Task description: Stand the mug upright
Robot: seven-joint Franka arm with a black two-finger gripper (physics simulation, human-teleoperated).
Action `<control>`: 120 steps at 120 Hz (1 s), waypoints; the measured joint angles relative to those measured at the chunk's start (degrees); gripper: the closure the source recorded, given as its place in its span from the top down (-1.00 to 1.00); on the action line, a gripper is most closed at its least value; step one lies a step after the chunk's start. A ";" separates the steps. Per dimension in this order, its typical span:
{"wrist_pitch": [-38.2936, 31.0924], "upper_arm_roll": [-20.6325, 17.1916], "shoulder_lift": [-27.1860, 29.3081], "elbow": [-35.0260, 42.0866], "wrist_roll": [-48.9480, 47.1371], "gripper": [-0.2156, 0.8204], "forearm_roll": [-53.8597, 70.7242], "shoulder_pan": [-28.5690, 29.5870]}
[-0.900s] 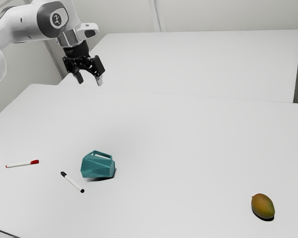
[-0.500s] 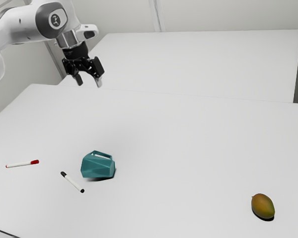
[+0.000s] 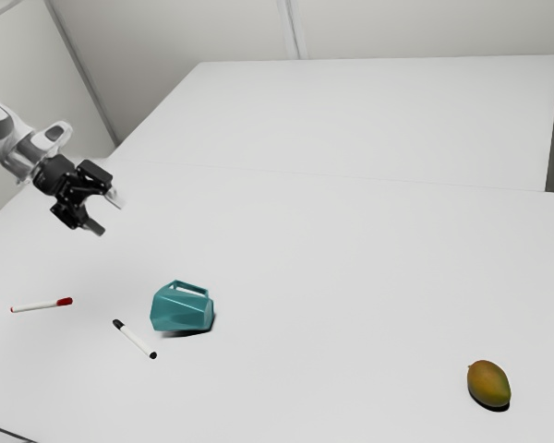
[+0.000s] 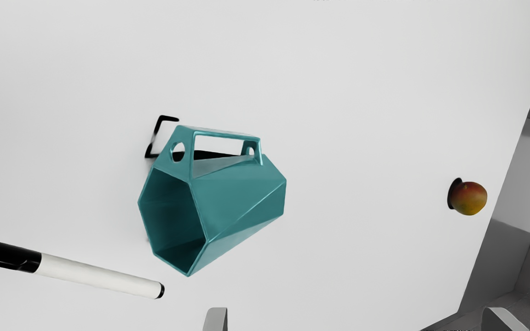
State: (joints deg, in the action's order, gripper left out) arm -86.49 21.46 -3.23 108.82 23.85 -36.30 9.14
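Mug (image 3: 182, 312) is on its side, well in from the table's (image 3: 332, 277) far edge in the exterior view; its inside's murky; pincer's (image 3: 106, 213) apart, fingers (image 4: 215, 320) partly cut off.

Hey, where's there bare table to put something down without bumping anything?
The widest bare patch of the table lies between the teal mug and the mango. Another stretches behind the mug, toward the table's far edge. It's crowded at the exterior view's left, where the red-capped marker, the black-capped marker and the mug lie fairly close together.
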 joint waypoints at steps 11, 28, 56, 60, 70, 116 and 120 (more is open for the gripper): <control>-2.26 0.28 -1.28 4.35 4.21 0.58 -3.95 -0.52; -4.82 0.33 -4.91 9.11 11.18 0.58 -8.94 -0.25; -7.46 0.34 -6.98 16.32 20.14 0.58 -15.01 0.85; -7.83 0.34 -7.07 17.20 21.16 0.58 -15.74 0.86; -8.53 0.13 -7.18 18.91 23.45 0.58 -17.41 0.83; -8.82 -1.34 -8.13 20.76 30.75 -0.10 -20.97 0.65; -8.74 -1.38 -8.07 20.75 31.19 -0.24 -21.02 0.64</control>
State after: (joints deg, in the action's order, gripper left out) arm -95.24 20.08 -11.30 129.57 55.04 -57.32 9.78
